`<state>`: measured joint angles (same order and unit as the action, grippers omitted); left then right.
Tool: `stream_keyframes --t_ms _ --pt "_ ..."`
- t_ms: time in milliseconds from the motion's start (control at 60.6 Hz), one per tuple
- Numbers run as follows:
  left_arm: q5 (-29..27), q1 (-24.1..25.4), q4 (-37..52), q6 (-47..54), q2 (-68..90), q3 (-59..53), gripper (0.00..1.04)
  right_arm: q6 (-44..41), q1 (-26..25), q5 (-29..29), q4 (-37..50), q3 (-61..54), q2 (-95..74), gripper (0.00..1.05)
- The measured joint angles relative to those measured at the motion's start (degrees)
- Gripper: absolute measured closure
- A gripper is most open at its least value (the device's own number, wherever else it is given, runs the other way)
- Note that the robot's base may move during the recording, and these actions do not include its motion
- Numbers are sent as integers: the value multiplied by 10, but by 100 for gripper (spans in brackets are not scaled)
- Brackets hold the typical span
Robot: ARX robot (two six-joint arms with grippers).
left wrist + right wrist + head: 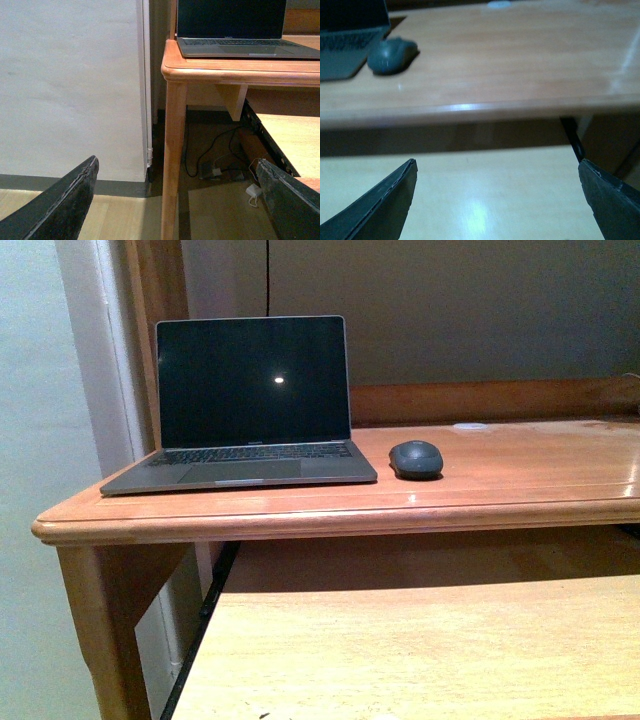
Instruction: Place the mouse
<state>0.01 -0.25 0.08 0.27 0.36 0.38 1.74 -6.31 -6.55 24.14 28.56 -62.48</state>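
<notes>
Front view has the mouse (415,458) sitting on the desk (520,508), just beside the right front corner of the open laptop (250,400), near the desk's front edge. Neither arm shows there.

The right wrist view, a bit blurred, looks across and slightly down at it. The right gripper (496,167) is spread wide with nothing between its fingers (385,202), and it hangs over the pale pull-out shelf (485,180) beneath the desktop. The mouse (392,56) lies ahead of it, higher, and off toward the laptop side, well apart from the jaws. The left gripper (177,165) is spread wide and empty too. It is low down by the desk leg (172,165) and the wall (70,85), with no mouse in its view.

What worries me, if the right arm goes for the mouse:
- It has to rise past the desk's rounded front edge, and a shallow climb could knock a finger against the wood.
- The mouse sits so close to the laptop that the finger on that side has little room. It could nudge the laptop or shove the mouse sideways.
- The domed back looks smooth, so a high or off-centre pinch may squirt it out, and near this edge it could drop to the shelf below.
</notes>
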Motion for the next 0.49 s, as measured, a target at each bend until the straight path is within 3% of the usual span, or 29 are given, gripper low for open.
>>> stream_keyframes --t_ms 148,280,379,495 --pt "0 0 0 0 0 0 8 -57 -93 -117 -41 -108 96 7" --pt "0 0 0 0 0 0 8 -106 -143 -192 -78 -161 134 7" --pt "0 0 0 0 0 0 8 -146 -145 -196 -89 -192 139 7" --pt "0 0 0 0 0 0 8 -164 -114 -155 -50 -215 110 7"
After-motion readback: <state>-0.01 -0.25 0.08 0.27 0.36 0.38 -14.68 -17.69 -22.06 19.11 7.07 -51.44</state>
